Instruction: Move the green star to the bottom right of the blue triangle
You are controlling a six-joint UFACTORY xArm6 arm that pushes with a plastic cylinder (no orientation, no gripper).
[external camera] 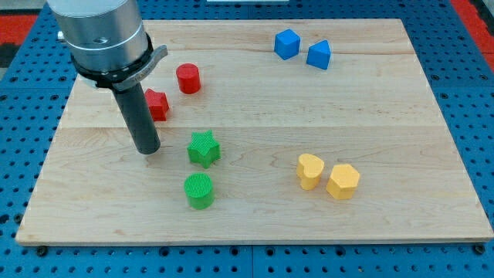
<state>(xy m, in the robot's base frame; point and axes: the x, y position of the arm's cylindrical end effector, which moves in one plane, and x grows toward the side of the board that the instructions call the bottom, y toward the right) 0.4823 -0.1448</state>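
Note:
The green star (pixel 204 148) lies left of the board's middle. The blue triangle (pixel 319 55) sits near the view's top, right of centre, with a blue cube (pixel 286 44) just to its left. My tip (pixel 147 150) rests on the board a short way left of the green star, apart from it. A green cylinder (pixel 199 191) stands just below the star.
A red cylinder (pixel 187 79) and a red block (pixel 157 104), partly behind the rod, lie at the upper left. A yellow heart (pixel 310 171) and a yellow hexagon (pixel 343 181) sit together at the lower right. The wooden board (pixel 401 116) lies on a blue pegboard.

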